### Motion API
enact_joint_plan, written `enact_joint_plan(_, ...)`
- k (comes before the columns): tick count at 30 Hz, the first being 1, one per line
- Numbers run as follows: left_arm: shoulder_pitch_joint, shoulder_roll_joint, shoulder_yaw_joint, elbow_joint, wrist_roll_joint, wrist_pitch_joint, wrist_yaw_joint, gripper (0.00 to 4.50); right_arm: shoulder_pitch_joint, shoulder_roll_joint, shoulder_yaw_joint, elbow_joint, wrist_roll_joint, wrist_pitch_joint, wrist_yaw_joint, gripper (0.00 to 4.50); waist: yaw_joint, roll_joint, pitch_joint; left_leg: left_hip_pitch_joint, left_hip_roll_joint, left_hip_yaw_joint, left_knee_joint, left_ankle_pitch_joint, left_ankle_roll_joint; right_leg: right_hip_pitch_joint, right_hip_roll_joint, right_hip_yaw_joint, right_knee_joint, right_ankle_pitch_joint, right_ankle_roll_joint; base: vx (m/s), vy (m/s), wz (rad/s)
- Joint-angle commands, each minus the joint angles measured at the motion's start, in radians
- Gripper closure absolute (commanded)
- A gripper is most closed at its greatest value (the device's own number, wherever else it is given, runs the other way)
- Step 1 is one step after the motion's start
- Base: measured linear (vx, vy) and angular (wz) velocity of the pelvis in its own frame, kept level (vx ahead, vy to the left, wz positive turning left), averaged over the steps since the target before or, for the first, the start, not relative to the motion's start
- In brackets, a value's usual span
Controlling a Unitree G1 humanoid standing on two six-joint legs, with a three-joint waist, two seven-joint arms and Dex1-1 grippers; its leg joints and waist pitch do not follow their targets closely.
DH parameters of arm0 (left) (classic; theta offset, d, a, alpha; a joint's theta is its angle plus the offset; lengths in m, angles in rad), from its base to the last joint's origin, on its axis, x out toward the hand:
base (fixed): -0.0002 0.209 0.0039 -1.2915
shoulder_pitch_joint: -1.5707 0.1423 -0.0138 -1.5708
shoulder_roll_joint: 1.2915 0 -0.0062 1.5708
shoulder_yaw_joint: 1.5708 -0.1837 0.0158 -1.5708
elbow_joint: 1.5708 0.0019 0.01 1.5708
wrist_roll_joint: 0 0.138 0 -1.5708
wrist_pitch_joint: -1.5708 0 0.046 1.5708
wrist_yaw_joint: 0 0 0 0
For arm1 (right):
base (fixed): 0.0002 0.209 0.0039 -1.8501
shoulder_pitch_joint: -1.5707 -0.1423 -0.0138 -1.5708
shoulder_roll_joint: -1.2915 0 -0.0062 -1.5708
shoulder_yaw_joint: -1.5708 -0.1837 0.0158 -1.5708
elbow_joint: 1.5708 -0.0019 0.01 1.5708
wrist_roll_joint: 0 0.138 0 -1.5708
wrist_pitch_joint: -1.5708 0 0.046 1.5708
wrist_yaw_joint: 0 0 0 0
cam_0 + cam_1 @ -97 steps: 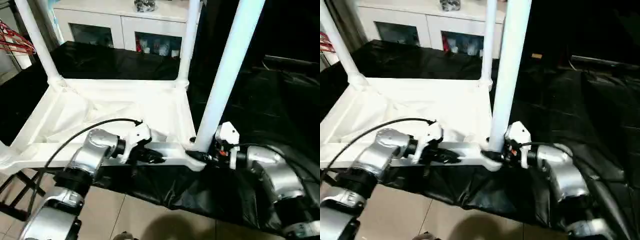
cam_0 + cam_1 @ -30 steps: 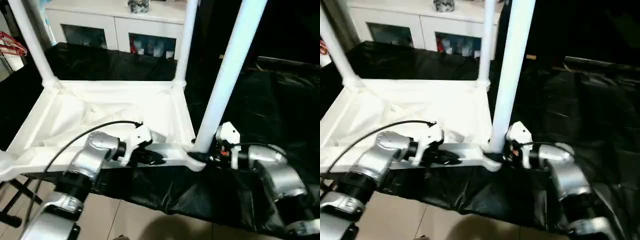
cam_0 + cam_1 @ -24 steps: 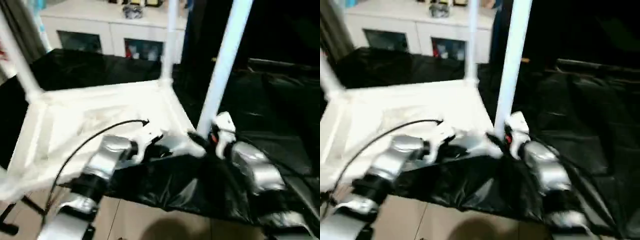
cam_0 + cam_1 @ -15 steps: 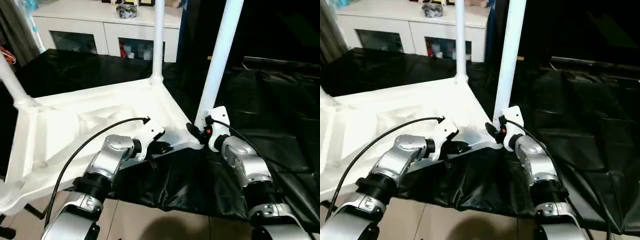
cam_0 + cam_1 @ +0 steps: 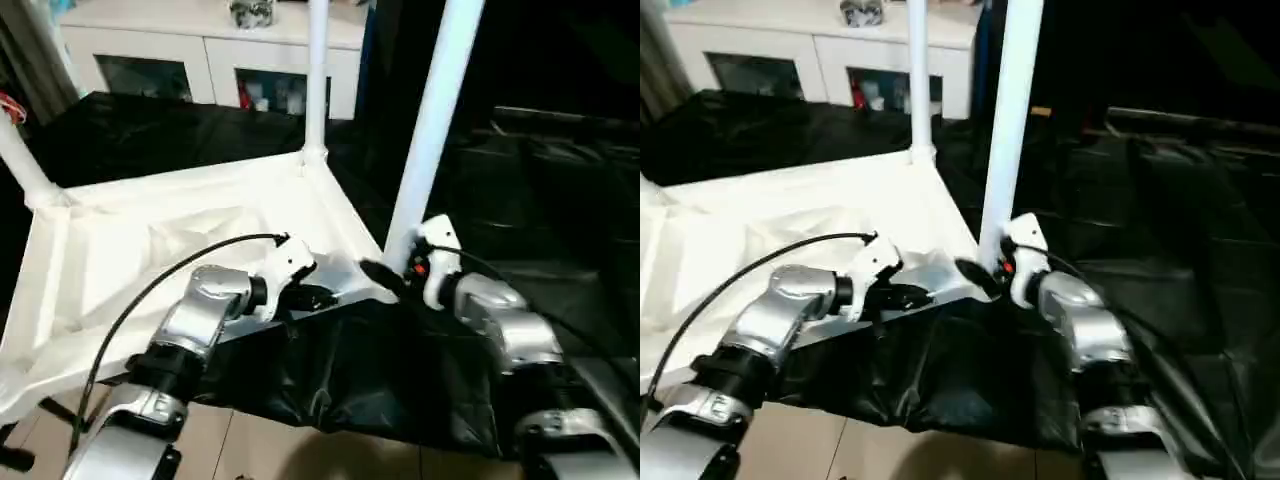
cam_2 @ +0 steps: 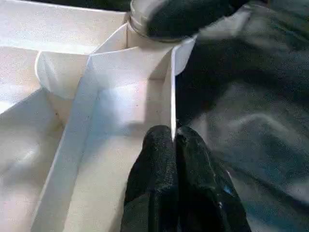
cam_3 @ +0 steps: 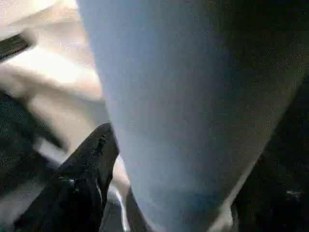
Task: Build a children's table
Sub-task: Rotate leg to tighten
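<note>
upside-down table [image 5: 150, 240] lies on the black cover [image 5: 520, 210]. left gripper [image 6: 173, 140] pinches its near rim [image 6: 172, 96]. right gripper [image 5: 385, 280] at the near leg [image 5: 425, 130]; opening unclear.

A large work table draped in crinkled black sheeting [image 5: 560, 230] spreads across the scene, the cover sagging in glossy folds over the near edge. Beyond it a white cabinet [image 5: 210, 45] stands against the far wall, its two glass-fronted doors [image 5: 150, 75] showing small, indistinct items on the shelves inside. A small glinting object [image 5: 250, 12], too blurred to identify, sits on the cabinet's top. At the far left edge hangs something red [image 5: 10, 105], only partly in frame. Light-coloured floor tiles [image 5: 330, 450] show below the table's hanging cover, where a dark frame or stand [image 5: 20, 455] juts in at the lower left corner
</note>
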Motion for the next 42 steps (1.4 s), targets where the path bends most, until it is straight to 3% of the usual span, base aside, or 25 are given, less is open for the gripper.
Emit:
enact_joint_plan(1,0.0,-0.008,-0.039,-0.045,-0.075,-0.041,-0.125,4.5,0.032,-0.024,0.092,-0.013,0.009,0.013,0.152,1.03,0.006,-0.007,-0.056,-0.007,0.073,-0.027,-0.045,-0.024,0.113,0.052,-0.109,0.072,-0.038,0.005,-0.211,0.0,0.0,0.0)
enact_joint_plan(3,0.0,0.007,-0.049,-0.044,-0.079,-0.04,-0.155,4.5,0.035,-0.052,0.111,-0.025,0.008,0.008,0.205,1.03,0.013,-0.009,-0.055,-0.013,0.074,-0.028,-0.041,-0.013,0.147,0.05,-0.108,0.067,-0.035,0.04,-0.219,0.025,-0.003,0.01)
enact_joint_plan(4,0.0,0.007,-0.049,-0.044,-0.079,-0.04,-0.155,4.5,0.035,-0.052,0.111,-0.025,0.008,0.008,0.205,1.03,0.015,-0.008,-0.055,-0.013,0.074,-0.028,-0.04,-0.021,0.146,0.049,-0.11,0.067,-0.037,0.022,-0.218,0.0,0.0,0.0)
enact_joint_plan(5,0.0,0.015,-0.053,-0.046,-0.08,-0.037,-0.171,4.5,0.034,-0.065,0.123,-0.024,0.002,-0.004,0.226,1.03,0.015,-0.012,-0.052,-0.016,0.074,-0.028,-0.04,-0.033,0.138,0.049,-0.111,0.067,-0.04,-0.018,-0.214,0.0,0.0,0.0)
enact_joint_plan(8,-0.004,0.032,-0.056,-0.047,-0.081,-0.033,-0.196,4.5,0.026,-0.08,0.139,-0.009,-0.009,-0.047,0.257,1.36,0.018,-0.012,-0.047,-0.012,0.077,-0.029,-0.044,-0.088,0.1,0.045,-0.113,0.067,-0.053,-0.151,-0.193,0.0,0.0,0.0)
enact_joint_plan(10,-0.004,0.04,-0.056,-0.048,-0.083,-0.031,-0.208,4.5,0.022,-0.076,0.139,-0.007,-0.004,-0.058,0.268,1.36,0.017,-0.012,-0.046,-0.01,0.077,-0.03,-0.046,-0.108,0.083,0.044,-0.112,0.068,-0.057,-0.191,-0.184,0.0,0.0,0.0)
enact_joint_plan(14,0.001,0.063,-0.062,-0.055,-0.09,-0.026,-0.248,4.5,0.028,-0.076,0.153,-0.041,0.024,-0.066,0.325,1.75,0.017,-0.013,-0.05,-0.011,0.078,-0.03,-0.044,-0.085,0.086,0.044,-0.11,0.069,-0.046,-0.129,-0.195,0.0,0.0,0.0)
enact_joint_plan(18,0.0,0.071,-0.062,-0.05,-0.09,-0.029,-0.253,4.5,0.036,-0.075,0.166,-0.053,0.029,-0.084,0.345,1.87,0.018,-0.015,-0.054,-0.015,0.075,-0.03,-0.038,-0.047,0.103,0.048,-0.111,0.068,-0.035,-0.048,-0.214,0.0,0.0,0.0)
enact_joint_plan(25,-0.005,0.067,-0.055,-0.03,-0.09,-0.04,-0.223,4.5,0.041,-0.067,0.163,-0.033,0.027,-0.096,0.341,1.87,0.019,-0.011,-0.052,-0.014,0.075,-0.03,-0.039,-0.072,0.093,0.046,-0.109,0.067,-0.041,-0.102,-0.202,0.0,0.0,0.0)
enact_joint_plan(29,-0.006,0.04,-0.035,-0.026,-0.097,-0.032,-0.168,4.5,0.059,-0.055,0.156,-0.042,0.039,-0.089,0.328,1.87,0.02,-0.016,-0.051,-0.014,0.074,-0.03,-0.038,-0.079,0.09,0.046,-0.111,0.068,-0.042,-0.111,-0.202,0.0,0.0,0.0)
enact_joint_plan(32,-0.008,0.011,-0.016,-0.019,-0.098,-0.032,-0.107,4.5,0.069,-0.028,0.142,-0.038,0.047,-0.082,0.287,1.87,0.023,-0.017,-0.049,-0.014,0.073,-0.03,-0.038,-0.087,0.085,0.044,-0.111,0.069,-0.046,-0.151,-0.188,0.0,0.0,0.0)
enact_joint_plan(33,-0.011,-0.013,-0.006,-0.01,-0.091,-0.034,-0.05,4.5,0.058,0.009,0.116,-0.005,0.041,-0.077,0.196,1.87,0.023,-0.016,-0.047,-0.013,0.073,-0.03,-0.039,-0.098,0.078,0.042,-0.111,0.069,-0.049,-0.178,-0.181,0.0,0.0,0.0)
enact_joint_plan(38,-0.025,-0.074,-0.002,0.011,-0.056,-0.031,0.091,4.5,0.03,0.113,0.053,0.063,0.03,-0.076,-0.036,1.88,0.01,-0.016,-0.041,-0.009,0.069,-0.037,-0.047,-0.154,0.038,0.038,-0.115,0.069,-0.068,-0.335,-0.143,0.0,0.0,0.0)
enact_joint_plan(39,-0.036,-0.114,0.003,0.018,-0.04,-0.016,0.174,4.5,0.017,0.169,0.035,0.103,0.011,-0.101,-0.157,1.88,0.009,-0.016,-0.042,-0.007,0.069,-0.036,-0.046,-0.158,0.035,0.036,-0.116,0.071,-0.071,-0.354,-0.135,0.0,0.0,0.0)
enact_joint_plan(42,-0.047,-0.151,0.007,0.024,-0.027,0.002,0.252,4.5,0.001,0.221,0.016,0.142,-0.004,-0.114,-0.27,1.89,0.007,-0.015,-0.042,-0.006,0.07,-0.038,-0.05,-0.161,0.02,0.035,-0.118,0.071,-0.069,-0.36,-0.133,0.0,0.0,0.0)
